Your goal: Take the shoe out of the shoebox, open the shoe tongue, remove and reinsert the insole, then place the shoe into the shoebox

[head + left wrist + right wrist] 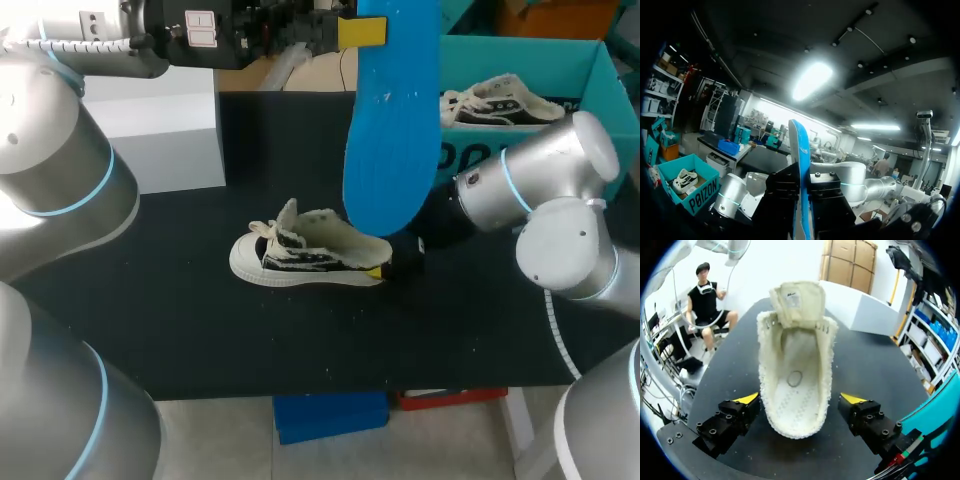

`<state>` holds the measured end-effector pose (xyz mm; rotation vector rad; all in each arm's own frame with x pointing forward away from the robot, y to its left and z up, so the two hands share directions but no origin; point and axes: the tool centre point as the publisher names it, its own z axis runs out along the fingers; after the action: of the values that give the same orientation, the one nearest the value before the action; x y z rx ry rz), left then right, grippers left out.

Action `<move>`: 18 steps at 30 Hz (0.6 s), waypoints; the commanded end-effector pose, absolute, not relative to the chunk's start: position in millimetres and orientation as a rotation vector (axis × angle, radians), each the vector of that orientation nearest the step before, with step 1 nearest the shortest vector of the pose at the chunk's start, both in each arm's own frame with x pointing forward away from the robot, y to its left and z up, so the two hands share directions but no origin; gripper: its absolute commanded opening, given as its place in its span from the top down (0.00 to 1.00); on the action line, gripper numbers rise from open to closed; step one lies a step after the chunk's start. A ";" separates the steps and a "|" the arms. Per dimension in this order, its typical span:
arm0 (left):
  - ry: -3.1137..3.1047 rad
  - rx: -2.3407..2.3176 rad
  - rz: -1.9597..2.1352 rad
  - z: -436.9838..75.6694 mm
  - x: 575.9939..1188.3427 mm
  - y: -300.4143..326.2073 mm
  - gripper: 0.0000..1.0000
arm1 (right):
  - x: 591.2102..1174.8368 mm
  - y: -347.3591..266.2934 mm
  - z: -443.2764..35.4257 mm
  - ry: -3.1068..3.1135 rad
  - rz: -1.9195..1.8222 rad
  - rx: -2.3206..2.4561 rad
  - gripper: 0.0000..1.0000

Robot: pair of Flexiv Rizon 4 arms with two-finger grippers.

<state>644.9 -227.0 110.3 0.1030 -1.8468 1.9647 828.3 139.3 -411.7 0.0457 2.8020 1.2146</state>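
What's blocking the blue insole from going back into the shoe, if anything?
Nothing visible. Below the blue insole the shoe is empty, tongue folded back; the open right gripper straddles the heel, outside the opening.

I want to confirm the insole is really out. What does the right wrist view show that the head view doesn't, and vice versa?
Only the right wrist view: the inside of the shoe, which is empty, and the right tool standing open, with a finger on either side of the heel and apparently not touching it. Of these two, only the head view: the blue insole held upright above the table by the left tool, and a second shoe in the shoebox. Both: the shoe on the black table with its tongue open, and the white box.
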 end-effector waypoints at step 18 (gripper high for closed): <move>-1.850 0.107 1.963 110.5 644.3 -227.8 1.00 | 825.8 145.8 -423.6 2.713 1.473 -0.005 0.00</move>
<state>644.9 -227.0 110.3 0.1030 -1.8468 1.9647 824.9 144.9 -423.3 -0.0064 2.7090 1.4773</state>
